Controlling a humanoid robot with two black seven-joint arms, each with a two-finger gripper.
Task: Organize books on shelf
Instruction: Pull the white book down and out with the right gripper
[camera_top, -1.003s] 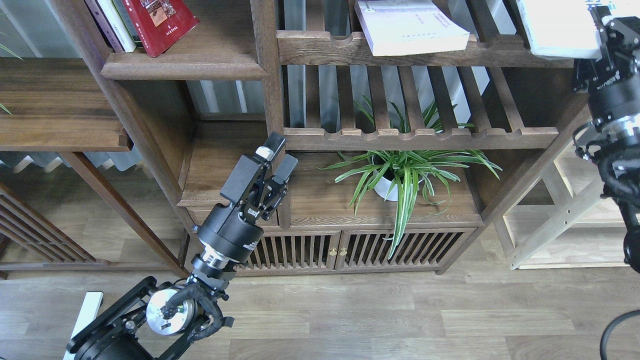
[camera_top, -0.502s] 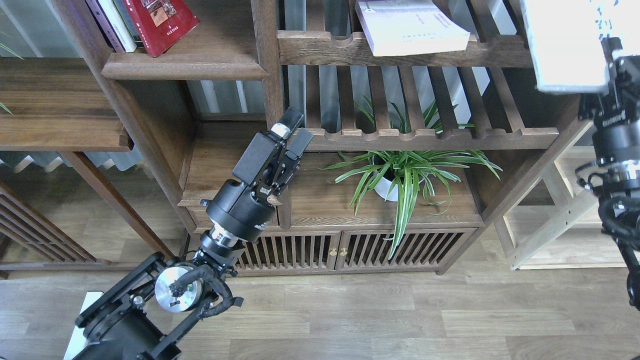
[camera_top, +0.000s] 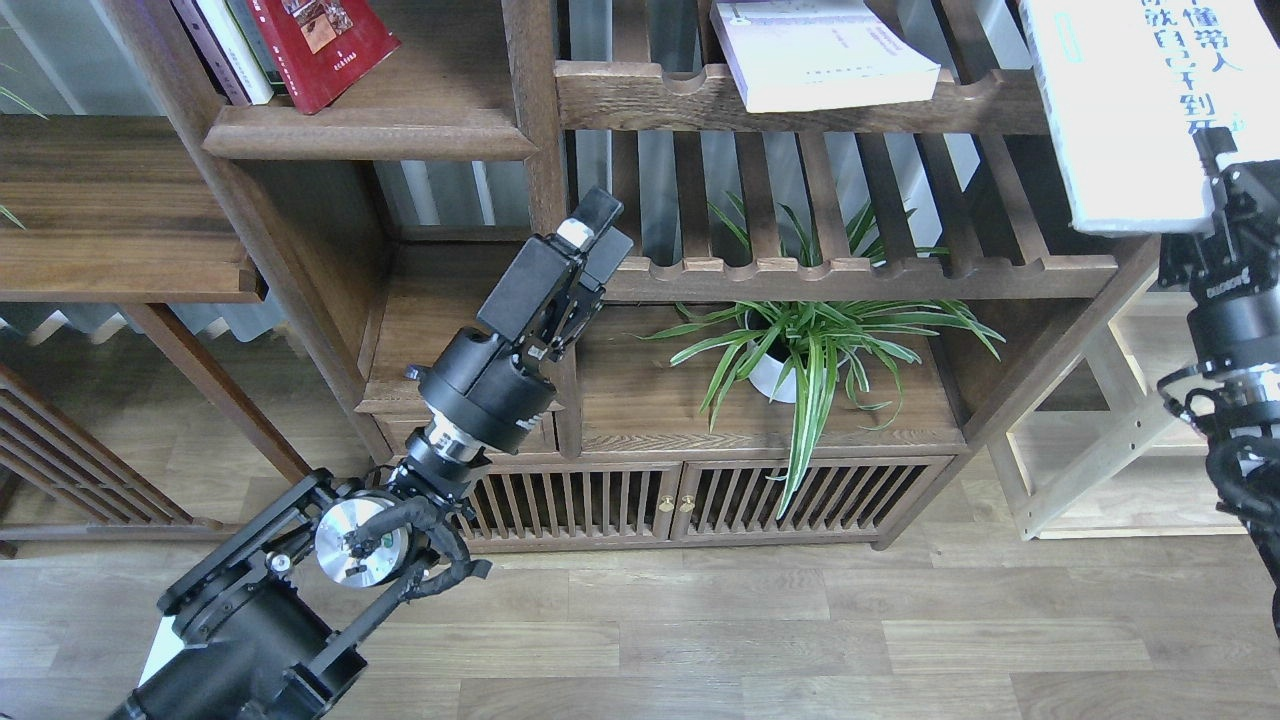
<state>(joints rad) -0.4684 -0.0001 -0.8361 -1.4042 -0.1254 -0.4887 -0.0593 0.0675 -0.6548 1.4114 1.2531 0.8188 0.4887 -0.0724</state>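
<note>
At the upper right of my head view, my right gripper (camera_top: 1215, 150) is clamped on the lower edge of the white book (camera_top: 1130, 110) with big blue Chinese characters, which it holds up in front of the right end of the bookcase, clear of the racks, its cover facing me and running out of the top of the picture. Only one dark finger shows against the cover; the other is hidden behind the book.

Left of centre, my left gripper (camera_top: 592, 232) points up and to the right, in front of the bookcase's upright post. It holds nothing, and its two fingers stand close together with only a narrow gap.

On the shelf (camera_top: 370, 135) at the upper left, the dark red book (camera_top: 325, 45) leans to the left against a few other upright books (camera_top: 222, 45). The pale lavender-white book (camera_top: 820, 55) lies flat on the upper slatted rack (camera_top: 650, 95), its corner jutting over the scalloped rail. Below the lower rack (camera_top: 850, 275) a potted plant (camera_top: 800, 350) with long striped leaves stands on the cabinet top (camera_top: 650, 400).
</note>
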